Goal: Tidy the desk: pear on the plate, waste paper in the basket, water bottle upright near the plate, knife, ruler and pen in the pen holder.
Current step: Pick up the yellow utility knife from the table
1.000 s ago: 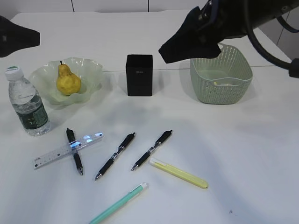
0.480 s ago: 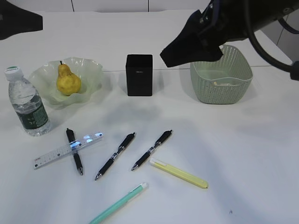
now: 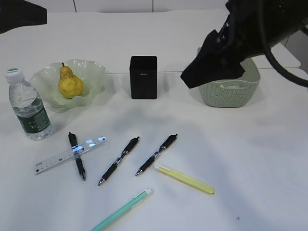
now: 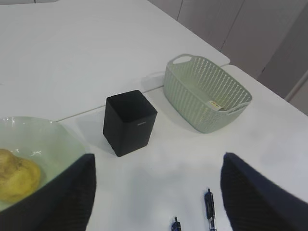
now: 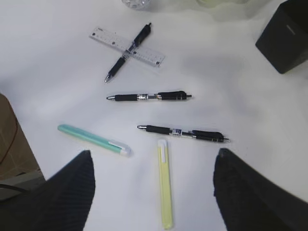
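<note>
Pens, knife and ruler lie loose on the desk [image 3: 250, 159], none in the pen holder [image 3: 143, 77]. Pear [image 3: 70, 83] sits in the plate [image 3: 94, 72] at left; water bottle [image 3: 28, 106] stands upright just in front-left of the plate. Basket [image 3: 231, 94] at right rear, a small pale scrap visible inside, partly hidden in the exterior view by the right arm.

Around the holder: plate to its left, basket to its right, bare desk in front. Nothing blocks its open top.

Loose items, front of desk:
- ruler [image 3: 70, 155] with a black pen [image 3: 76, 156] crossed on it, far left
- second black pen [image 3: 119, 160] and third black pen [image 3: 156, 154], side by side, centre
- knife [image 3: 185, 178], just beside the tip end of the third pen
- mint-green pen [image 3: 122, 210], nearest the front edge

Right gripper [image 5: 154, 192]: jaws wide apart, nothing between them, held above the desk. In the right wrist view the knife lies directly between the two fingers, the third black pen just beyond it.

Left gripper [image 4: 156, 192]: jaws also spread, empty, raised at far left rear, looking down over holder and basket, well apart from the loose items.
</note>
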`<action>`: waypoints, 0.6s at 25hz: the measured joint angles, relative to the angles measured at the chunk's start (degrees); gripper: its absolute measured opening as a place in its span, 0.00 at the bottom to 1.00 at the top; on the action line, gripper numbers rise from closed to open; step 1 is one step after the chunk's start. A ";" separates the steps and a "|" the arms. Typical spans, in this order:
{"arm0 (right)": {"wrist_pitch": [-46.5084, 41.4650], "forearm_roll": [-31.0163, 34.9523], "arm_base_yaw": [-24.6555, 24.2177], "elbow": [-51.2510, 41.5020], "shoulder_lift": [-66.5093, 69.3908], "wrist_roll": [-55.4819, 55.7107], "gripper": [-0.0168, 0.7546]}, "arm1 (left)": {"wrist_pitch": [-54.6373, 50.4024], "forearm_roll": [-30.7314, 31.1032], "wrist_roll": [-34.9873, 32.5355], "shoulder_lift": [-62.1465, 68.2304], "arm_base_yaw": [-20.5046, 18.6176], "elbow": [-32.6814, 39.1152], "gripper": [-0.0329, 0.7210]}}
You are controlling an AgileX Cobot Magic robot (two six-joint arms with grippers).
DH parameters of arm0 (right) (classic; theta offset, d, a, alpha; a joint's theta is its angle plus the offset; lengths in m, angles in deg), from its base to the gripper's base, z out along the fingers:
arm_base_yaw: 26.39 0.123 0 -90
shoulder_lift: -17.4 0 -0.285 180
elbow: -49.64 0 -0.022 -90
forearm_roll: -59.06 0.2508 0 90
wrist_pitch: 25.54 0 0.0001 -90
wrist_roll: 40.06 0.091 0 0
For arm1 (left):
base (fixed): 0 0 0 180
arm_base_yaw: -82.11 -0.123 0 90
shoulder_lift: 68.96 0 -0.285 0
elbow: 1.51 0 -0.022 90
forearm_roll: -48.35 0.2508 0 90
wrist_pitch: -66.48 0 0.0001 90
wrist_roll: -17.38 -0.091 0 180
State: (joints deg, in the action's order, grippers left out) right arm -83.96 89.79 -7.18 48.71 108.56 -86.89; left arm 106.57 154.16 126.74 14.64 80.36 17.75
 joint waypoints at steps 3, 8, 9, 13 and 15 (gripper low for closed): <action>-0.59 -1.00 0.00 0.00 0.00 1.27 0.79 | -2.04 -3.93 0.00 0.00 0.00 0.00 0.79; -1.05 -1.26 0.00 0.00 0.00 2.16 0.79 | -11.93 -12.50 -0.74 0.00 0.00 0.00 0.79; -1.05 -1.39 0.00 0.00 0.00 2.29 0.79 | -13.54 -15.95 -0.83 0.00 0.00 0.00 0.79; -1.05 -1.52 0.00 0.00 0.00 2.42 0.79 | -15.77 -28.96 -0.83 0.00 0.00 0.00 0.79; -1.05 -1.52 0.00 0.00 0.00 2.46 0.79 | -16.63 -33.67 -0.83 0.00 0.00 0.00 0.79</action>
State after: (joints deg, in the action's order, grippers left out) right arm -85.01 88.27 -7.18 48.71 108.56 -84.43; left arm 89.93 120.49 125.91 14.64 80.36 17.75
